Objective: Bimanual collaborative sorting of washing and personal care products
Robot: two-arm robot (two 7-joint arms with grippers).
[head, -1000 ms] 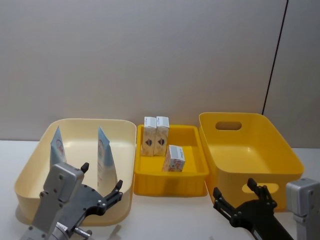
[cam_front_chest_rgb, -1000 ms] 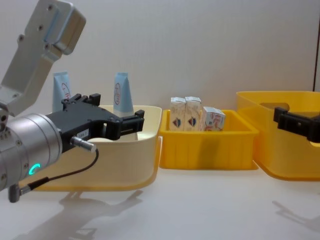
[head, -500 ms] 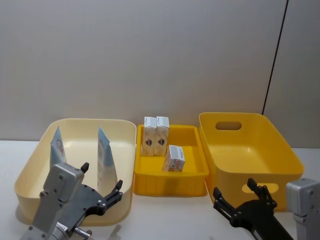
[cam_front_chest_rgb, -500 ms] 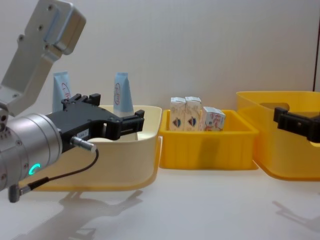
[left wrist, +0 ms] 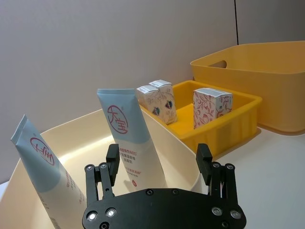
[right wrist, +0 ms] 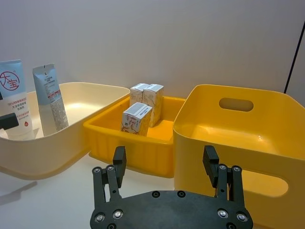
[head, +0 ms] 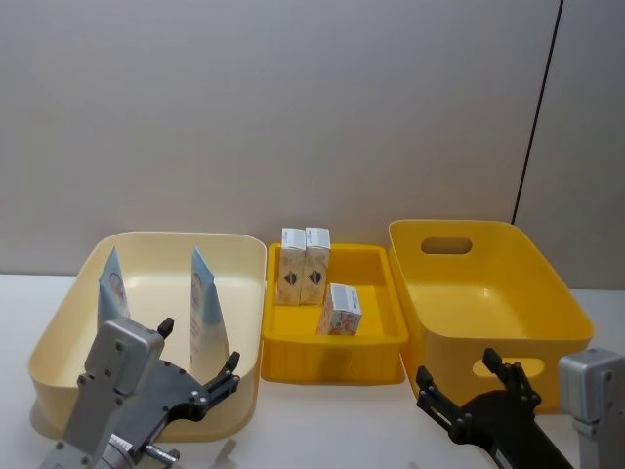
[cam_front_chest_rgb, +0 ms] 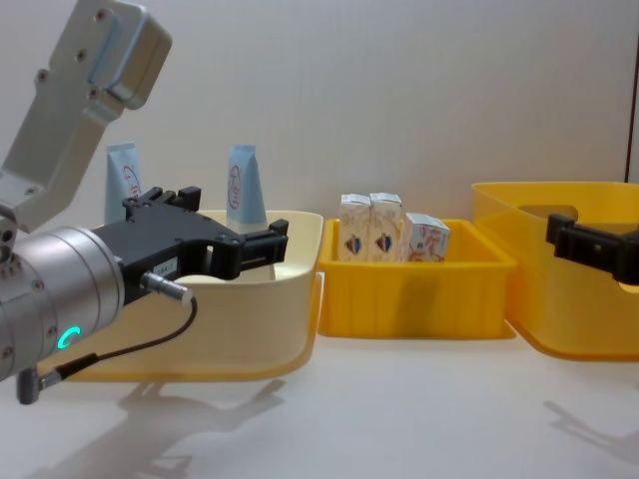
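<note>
Left gripper: is hovering spread, empty; light-blue squeeze tubes standing just beyond it.
Right gripper: is hovering spread, empty; white cartons sitting ahead, leftward.

No change over the last second. Left gripper and right gripper sit exactly where they were, jaws spread as before. Tubes and cartons haven't shifted.
</note>
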